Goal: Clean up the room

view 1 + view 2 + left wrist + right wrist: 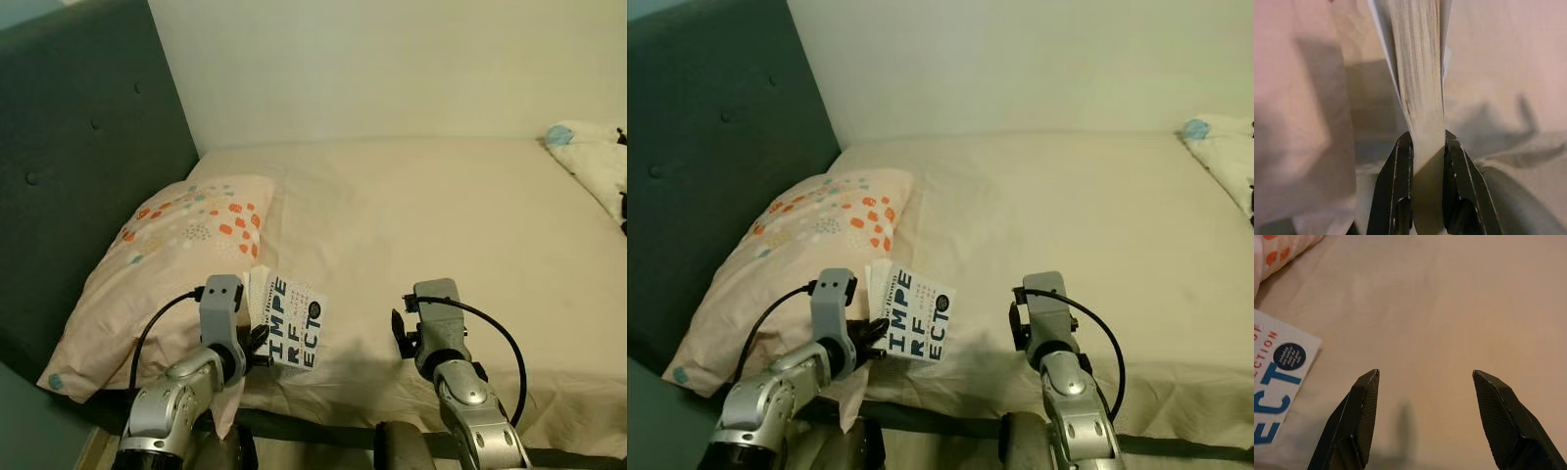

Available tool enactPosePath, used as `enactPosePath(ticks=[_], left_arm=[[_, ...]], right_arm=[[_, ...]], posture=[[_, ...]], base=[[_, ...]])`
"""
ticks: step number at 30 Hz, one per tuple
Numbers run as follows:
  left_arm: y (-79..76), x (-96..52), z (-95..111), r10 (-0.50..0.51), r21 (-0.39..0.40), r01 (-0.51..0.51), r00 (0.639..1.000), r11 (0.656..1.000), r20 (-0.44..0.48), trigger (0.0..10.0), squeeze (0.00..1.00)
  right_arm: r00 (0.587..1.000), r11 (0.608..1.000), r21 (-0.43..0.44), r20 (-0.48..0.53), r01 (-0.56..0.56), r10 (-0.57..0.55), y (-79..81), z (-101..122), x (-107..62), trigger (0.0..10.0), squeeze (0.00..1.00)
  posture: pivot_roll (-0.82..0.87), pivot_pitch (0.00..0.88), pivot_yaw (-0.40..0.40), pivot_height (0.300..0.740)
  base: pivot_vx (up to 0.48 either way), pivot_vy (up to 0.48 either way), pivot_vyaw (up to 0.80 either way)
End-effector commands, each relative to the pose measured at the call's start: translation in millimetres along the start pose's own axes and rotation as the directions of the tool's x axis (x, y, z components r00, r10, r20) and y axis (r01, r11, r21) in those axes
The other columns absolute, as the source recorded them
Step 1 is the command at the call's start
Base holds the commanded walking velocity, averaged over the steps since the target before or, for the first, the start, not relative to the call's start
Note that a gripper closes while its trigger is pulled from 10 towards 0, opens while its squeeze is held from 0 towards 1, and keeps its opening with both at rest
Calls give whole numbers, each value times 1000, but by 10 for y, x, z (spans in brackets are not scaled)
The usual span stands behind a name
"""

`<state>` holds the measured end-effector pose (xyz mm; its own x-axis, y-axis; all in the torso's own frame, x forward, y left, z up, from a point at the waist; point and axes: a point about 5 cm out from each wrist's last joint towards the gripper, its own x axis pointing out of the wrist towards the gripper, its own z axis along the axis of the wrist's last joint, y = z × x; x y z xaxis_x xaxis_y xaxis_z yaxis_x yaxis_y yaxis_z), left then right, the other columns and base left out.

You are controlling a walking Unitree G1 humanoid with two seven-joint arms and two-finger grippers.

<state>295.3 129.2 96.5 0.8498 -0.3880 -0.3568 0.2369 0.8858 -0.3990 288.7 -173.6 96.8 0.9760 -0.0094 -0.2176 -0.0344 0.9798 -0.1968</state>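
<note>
A white paperback book (292,323) with big blue letters on its cover is held over the near edge of the bed (441,215), just beside the pillow. My left gripper (257,345) is shut on the book's lower edge; in the left wrist view its fingers (1398,181) clamp the page block of the book (1418,88). My right gripper (1425,382) hovers open above the bare sheet to the right of the book (1278,387), with nothing between its fingers.
A peach pillow (167,264) with orange dots lies at the bed's left, against a dark green padded headboard (78,166). A white cushion or soft toy (593,162) sits at the far right. The wall (392,69) runs behind the bed.
</note>
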Motion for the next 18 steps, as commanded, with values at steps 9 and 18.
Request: enactPosePath(ticks=[9,18], left_arm=[[-8,-53,289,-69,-485,156,979,860,192,10000,0],[-12,-134,11,-159,-749,196,980,633,123,10000,0]], right_arm=[[994,995,22,49,-97,96,53,299,41,10000,0],[988,987,29,-1,-157,158,70,279,18,10000,0]], posture=[[-63,244,28,603],[-64,255,13,603]], base=[[0,0,0],[0,0,0]])
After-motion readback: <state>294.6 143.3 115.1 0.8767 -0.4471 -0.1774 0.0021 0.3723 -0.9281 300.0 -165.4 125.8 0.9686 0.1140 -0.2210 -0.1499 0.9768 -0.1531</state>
